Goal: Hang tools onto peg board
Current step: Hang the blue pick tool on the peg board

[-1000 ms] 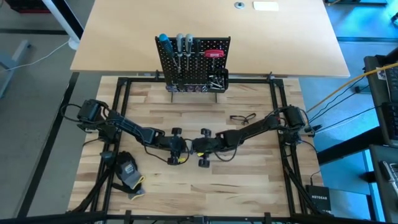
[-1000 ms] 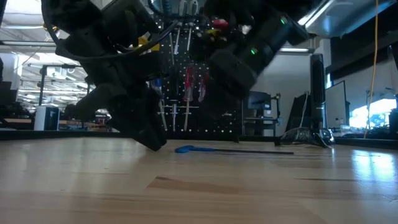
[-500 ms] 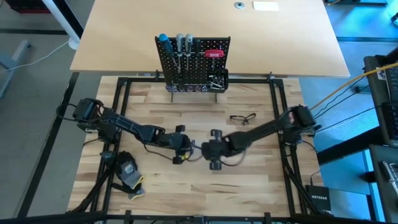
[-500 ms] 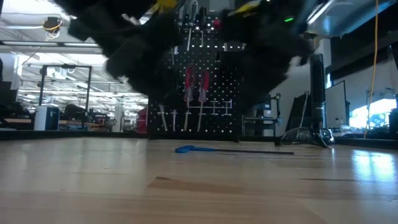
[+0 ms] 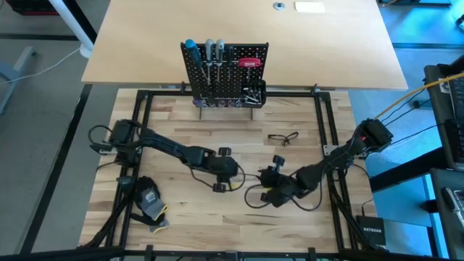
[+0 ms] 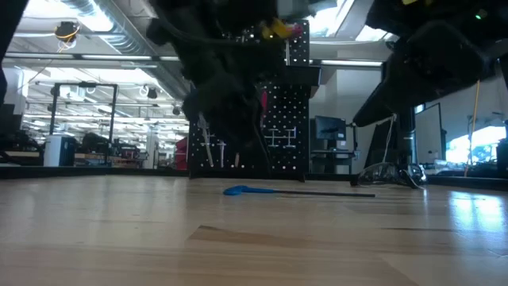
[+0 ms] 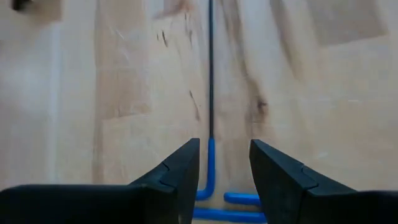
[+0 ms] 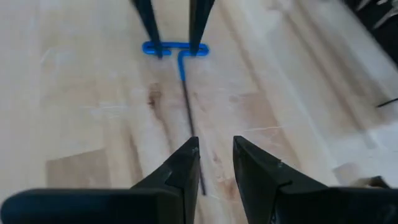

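**T-key being lined up for a grasp on the butcher-block table**

Pale butcher-block tabletop [image 5: 217,225] is carrying a slim blue-handled T-shaped key [image 8: 178,59], which is lying flat near the table's middle, well apart from the small upright black perforated peg board [image 5: 225,72] at the far edge.

The left gripper [image 7: 224,171] is being held over the key's blue crossbar, its fingers spread and straddling the dark shaft without pinching anything. The right gripper [image 8: 214,165] is being held over the shaft's other end, fingers parted and empty.

A clean pick is best made by closing squarely across the blue handle, so that the thin shaft is not levered or spun on the wood; the hanging end should be kept free for a hook.

From above, the key's handle is being hidden beneath the arms. Whether the left fingertips are touching the wood cannot be told. Free hooks on the board are too small to make out.
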Robot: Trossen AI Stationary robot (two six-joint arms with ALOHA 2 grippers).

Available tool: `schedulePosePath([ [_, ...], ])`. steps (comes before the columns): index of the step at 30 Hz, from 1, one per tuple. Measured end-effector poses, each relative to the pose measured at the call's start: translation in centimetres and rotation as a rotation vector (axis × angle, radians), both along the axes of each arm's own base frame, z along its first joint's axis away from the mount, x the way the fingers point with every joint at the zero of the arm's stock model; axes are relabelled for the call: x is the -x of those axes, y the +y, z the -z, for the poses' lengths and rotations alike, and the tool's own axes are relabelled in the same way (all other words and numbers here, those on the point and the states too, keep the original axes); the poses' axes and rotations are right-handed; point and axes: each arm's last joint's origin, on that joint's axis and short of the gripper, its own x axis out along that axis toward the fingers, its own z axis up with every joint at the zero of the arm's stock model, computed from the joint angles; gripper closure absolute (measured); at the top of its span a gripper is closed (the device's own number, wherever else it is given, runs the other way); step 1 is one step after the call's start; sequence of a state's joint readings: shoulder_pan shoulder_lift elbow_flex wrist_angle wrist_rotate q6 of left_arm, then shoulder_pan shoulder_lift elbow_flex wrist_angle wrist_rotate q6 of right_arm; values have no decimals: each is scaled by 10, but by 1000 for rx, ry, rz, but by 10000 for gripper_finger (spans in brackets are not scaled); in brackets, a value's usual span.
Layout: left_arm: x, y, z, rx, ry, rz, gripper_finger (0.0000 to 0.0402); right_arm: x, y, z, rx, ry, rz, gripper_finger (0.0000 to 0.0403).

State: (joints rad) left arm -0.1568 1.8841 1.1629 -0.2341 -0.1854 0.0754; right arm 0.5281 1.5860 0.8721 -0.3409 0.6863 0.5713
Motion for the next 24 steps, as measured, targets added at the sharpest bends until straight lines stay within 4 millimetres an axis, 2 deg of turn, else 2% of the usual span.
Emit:
schedulePosePath([
  [5,-17,11,15,10,130,-33,270,6,4,2,55,-40,31,303],
  [14,-21,33,28,148,225,-29,277,6,4,3,57,-41,34,304],
  [17,-20,35,29,147,236,-29,306,6,4,3,56,-41,34,304],
  [22,-19,34,30,136,249,-12,380,6,4,2,54,-46,34,304],
  [24,-19,33,30,132,251,-5,394,6,4,2,54,-46,34,304],
])
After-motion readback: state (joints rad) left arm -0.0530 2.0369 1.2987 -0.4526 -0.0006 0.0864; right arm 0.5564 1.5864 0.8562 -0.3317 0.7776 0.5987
